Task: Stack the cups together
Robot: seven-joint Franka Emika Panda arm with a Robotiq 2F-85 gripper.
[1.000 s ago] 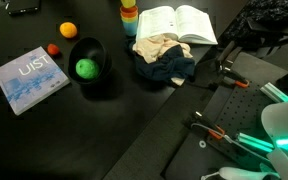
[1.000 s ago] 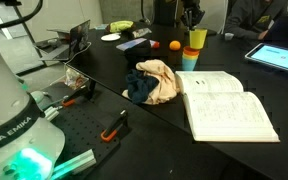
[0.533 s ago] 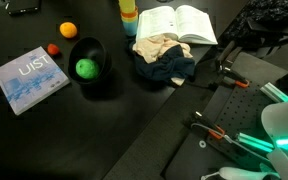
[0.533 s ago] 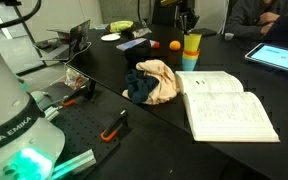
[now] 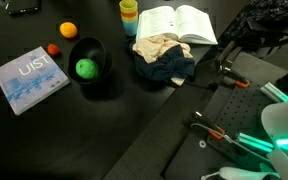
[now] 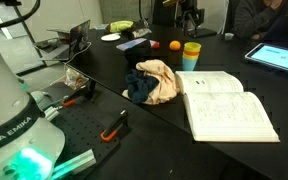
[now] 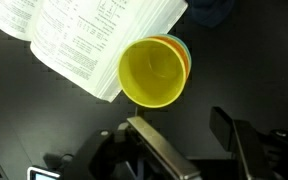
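The four cups stand nested in one upright stack (image 5: 129,16) (image 6: 191,55) beside the open book. From above in the wrist view, the yellow-green cup (image 7: 152,72) sits innermost. The orange rim (image 7: 185,62) and a sliver of light blue rim (image 7: 188,45) show at its right side. My gripper (image 7: 189,140) is open just off the stack, its two fingers spread with bare black table between them, touching no cup. In an exterior view the gripper (image 6: 191,18) hangs straight above the stack; it is out of frame in the exterior view from the robot's side.
An open book (image 5: 179,22) (image 6: 224,105) lies against the stack, with a crumpled cloth (image 5: 164,55) (image 6: 152,80) next to it. A black bowl (image 5: 96,80) holding a green ball, an orange fruit (image 5: 68,30) and a blue book (image 5: 29,78) lie further off. A tablet (image 6: 279,58) lies near the table edge.
The yellow-green cup has gone down into the other cups, so the stack is shorter. The jaws have opened off it.
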